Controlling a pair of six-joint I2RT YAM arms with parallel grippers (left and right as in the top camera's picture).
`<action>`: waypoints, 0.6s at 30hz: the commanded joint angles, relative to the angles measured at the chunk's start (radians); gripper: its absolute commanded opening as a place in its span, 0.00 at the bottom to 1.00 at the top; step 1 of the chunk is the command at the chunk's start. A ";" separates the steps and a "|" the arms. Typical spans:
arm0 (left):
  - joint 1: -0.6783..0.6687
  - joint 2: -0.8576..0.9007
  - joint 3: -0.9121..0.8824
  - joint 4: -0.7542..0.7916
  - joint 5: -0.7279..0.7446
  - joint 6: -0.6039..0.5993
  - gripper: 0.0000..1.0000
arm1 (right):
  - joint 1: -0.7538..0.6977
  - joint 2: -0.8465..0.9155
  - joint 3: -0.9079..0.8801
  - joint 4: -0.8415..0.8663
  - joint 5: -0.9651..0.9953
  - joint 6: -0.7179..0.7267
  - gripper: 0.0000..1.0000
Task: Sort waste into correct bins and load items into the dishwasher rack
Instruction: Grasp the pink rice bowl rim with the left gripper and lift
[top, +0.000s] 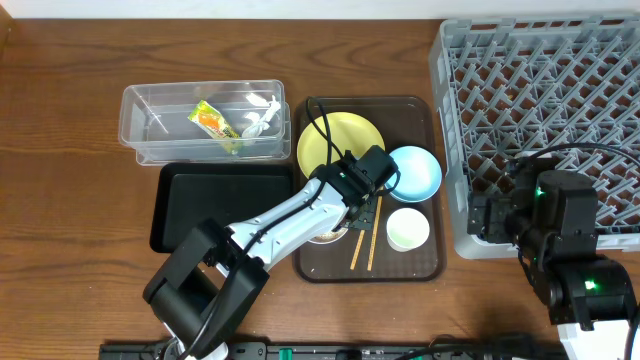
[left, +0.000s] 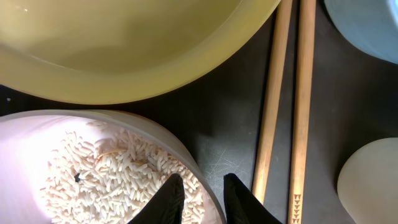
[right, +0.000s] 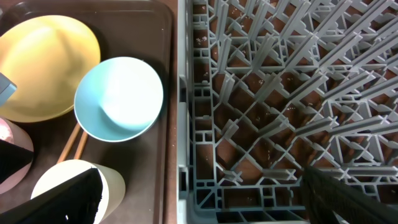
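Observation:
My left gripper (top: 345, 205) (left: 200, 186) is closing on the rim of the white bowl (top: 328, 236) (left: 37, 134), one finger inside among the rice scraps (left: 106, 180), one outside. The bowl sits on the brown tray beside the two chopsticks (top: 365, 240) (left: 286, 112), yellow plate (top: 335, 135) (left: 124, 43), blue bowl (top: 418, 172) (right: 121, 96) and white cup (top: 408, 229) (right: 62, 174). The wrapper (top: 212, 122) and white scrap (top: 257, 122) lie in the clear tub (top: 130, 130). My right gripper (top: 480, 215) (right: 199, 199) is open over the near-left corner of the grey rack (top: 540, 80) (right: 280, 93).
The black tray (top: 190, 200) lies in front of the clear tub, left of the brown serving tray (top: 425, 265). The rack fills the right side of the table. My left arm stretches across the black tray's right end.

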 joint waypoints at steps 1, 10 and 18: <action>-0.010 0.016 -0.014 -0.009 0.003 -0.002 0.25 | -0.002 -0.003 0.021 -0.003 0.006 0.013 0.99; -0.032 0.021 -0.011 -0.025 0.014 -0.002 0.06 | -0.002 -0.003 0.022 -0.006 0.006 0.013 0.99; -0.018 -0.105 0.023 -0.121 0.014 0.007 0.06 | -0.002 -0.003 0.021 -0.010 0.007 0.013 0.99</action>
